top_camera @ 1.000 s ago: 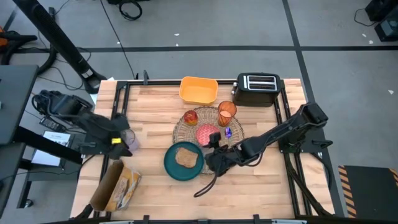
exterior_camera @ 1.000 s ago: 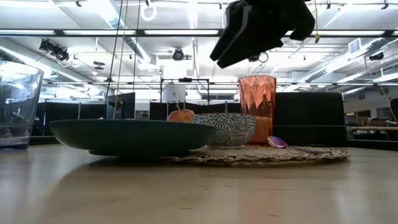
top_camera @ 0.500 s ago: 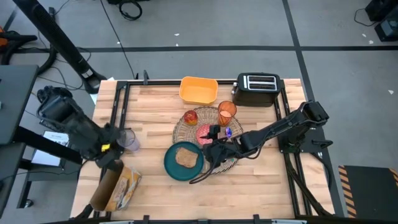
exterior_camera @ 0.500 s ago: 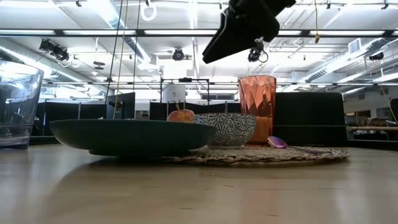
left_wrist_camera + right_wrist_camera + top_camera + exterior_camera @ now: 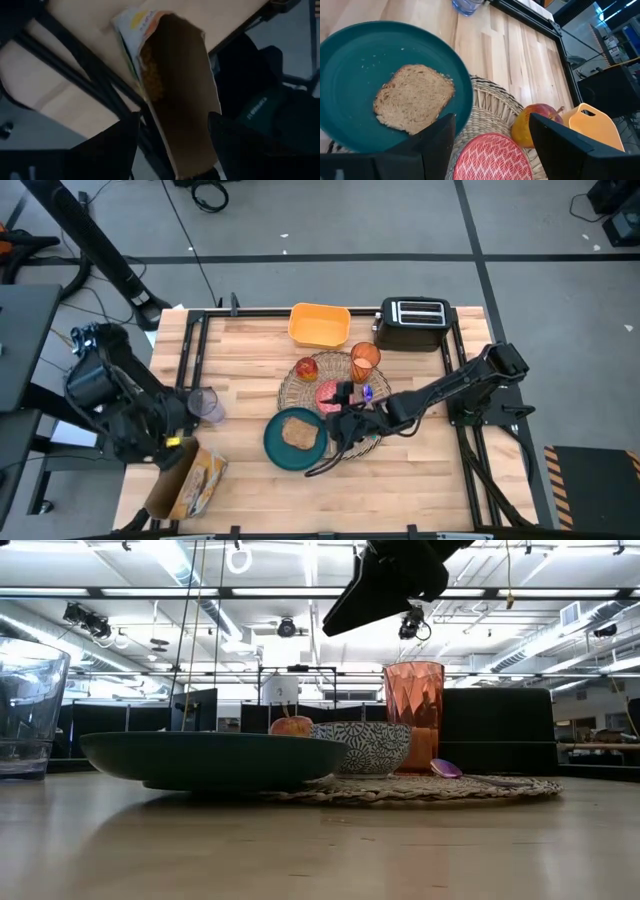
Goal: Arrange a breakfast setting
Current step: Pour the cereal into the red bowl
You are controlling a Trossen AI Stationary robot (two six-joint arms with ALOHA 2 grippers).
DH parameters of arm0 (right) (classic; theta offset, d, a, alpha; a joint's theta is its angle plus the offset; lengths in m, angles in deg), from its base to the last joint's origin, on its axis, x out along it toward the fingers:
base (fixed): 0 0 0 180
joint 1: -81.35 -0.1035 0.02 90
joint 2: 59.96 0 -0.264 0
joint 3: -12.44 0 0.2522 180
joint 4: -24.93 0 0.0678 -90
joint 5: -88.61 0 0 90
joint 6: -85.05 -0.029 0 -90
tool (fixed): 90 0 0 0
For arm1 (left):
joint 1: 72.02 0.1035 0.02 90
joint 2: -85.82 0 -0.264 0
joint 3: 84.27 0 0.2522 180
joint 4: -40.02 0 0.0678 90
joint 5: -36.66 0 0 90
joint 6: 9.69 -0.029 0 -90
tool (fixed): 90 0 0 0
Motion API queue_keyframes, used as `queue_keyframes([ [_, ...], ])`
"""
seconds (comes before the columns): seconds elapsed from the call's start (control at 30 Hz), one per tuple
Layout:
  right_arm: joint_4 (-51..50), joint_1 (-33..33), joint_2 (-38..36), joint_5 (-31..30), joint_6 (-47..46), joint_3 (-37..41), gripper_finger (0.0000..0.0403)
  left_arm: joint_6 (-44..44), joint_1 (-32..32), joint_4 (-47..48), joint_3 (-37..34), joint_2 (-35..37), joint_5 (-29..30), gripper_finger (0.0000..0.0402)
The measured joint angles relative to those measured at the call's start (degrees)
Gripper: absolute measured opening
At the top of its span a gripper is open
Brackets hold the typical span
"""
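No readable writing anywhere; the open food box at the bench's (image 5: 240,350) near left corner shows only yellow-orange print. Woven placemat (image 5: 300,385) sits mid-bench, carrying the pink bowl (image 5: 330,393), orange cup (image 5: 365,358), red-yellow fruit (image 5: 306,368) and spoon (image 5: 367,392). Teal plate (image 5: 280,448) overlaps its near-left edge, holding a brown toast slice (image 5: 299,433). Right claw (image 5: 345,430) hovers released above plate and mat. Left claw (image 5: 172,145) released over the box.
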Motion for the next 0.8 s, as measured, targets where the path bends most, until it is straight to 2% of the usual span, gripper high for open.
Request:
queue_keyframes([
  [0.3, -1.2, -3.3, 0.0, -1.1, -1.0, 0.0, 0.0261, 0.5, -1.2, 0.1, -0.4, -4.2, 1.1, 0.0244],
  [0.4, -1.2, -4.6, 0.0, -1.1, -1.8, 0.0, 0.0261, 0.5, -1.1, 0.1, -3.0, -4.3, 0.5, 0.0244],
  [0.57, -1.9, -7.0, 0.0, -1.1, -3.8, 0.0, 0.0261, 0.7, -1.0, 0.1, -8.4, -4.2, -4.4, 0.0244],
  [0.7, -2.4, -8.5, 0.0, -1.1, -5.0, 0.0, 0.0261, 0.4, -1.0, -0.4, -10.3, -4.2, -4.6, 0.0242],
  [0.8, -2.5, -9.3, 0.1, -0.7, -6.5, 0.0, 0.0261, 0.3, -1.0, -2.1, -10.9, -4.3, -4.2, 0.0224],
])
